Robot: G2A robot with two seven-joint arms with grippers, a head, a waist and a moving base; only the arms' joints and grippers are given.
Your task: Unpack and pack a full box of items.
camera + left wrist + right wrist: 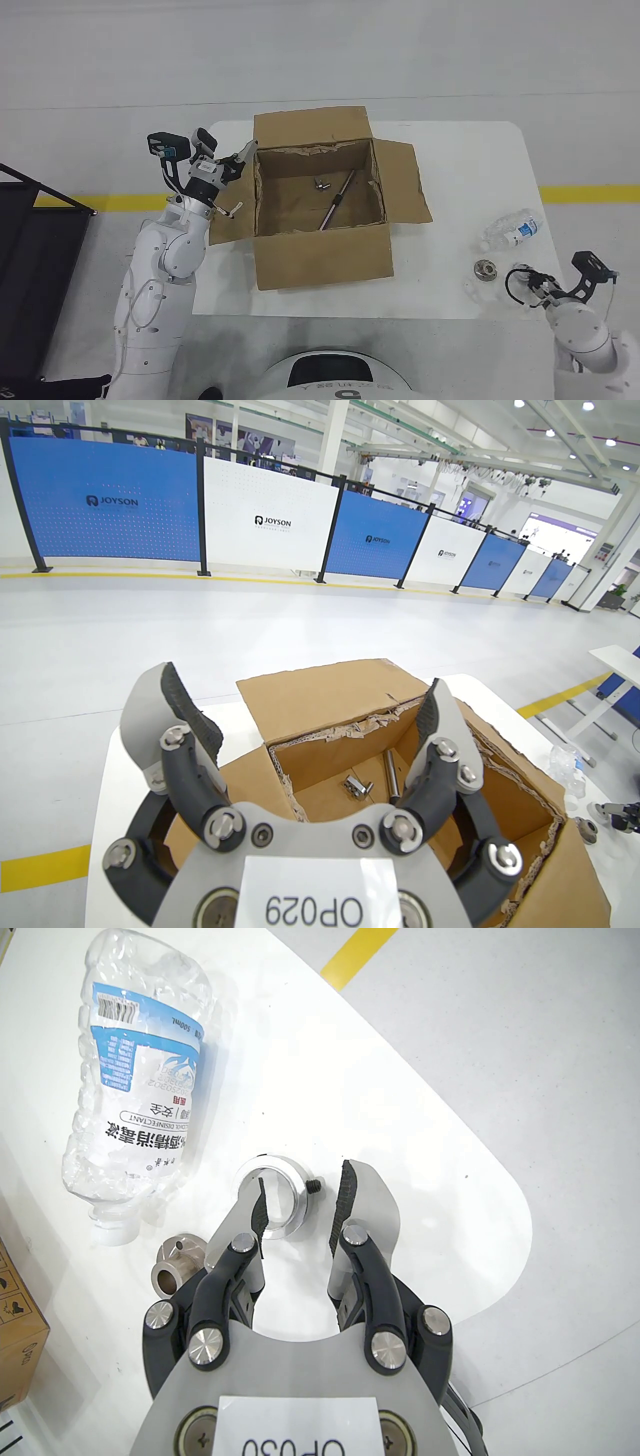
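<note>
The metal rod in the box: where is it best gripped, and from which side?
Grip the metal rod at mid-length, coming straight down from above and closing across its width. It lies flat and slanted on the floor of the box, whose walls likely block sideways approach.

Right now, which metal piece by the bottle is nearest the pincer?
The wide silver ring with a small side screw, right at the right pincer's tips. The smaller flanged hub lies off to one side.
</note>
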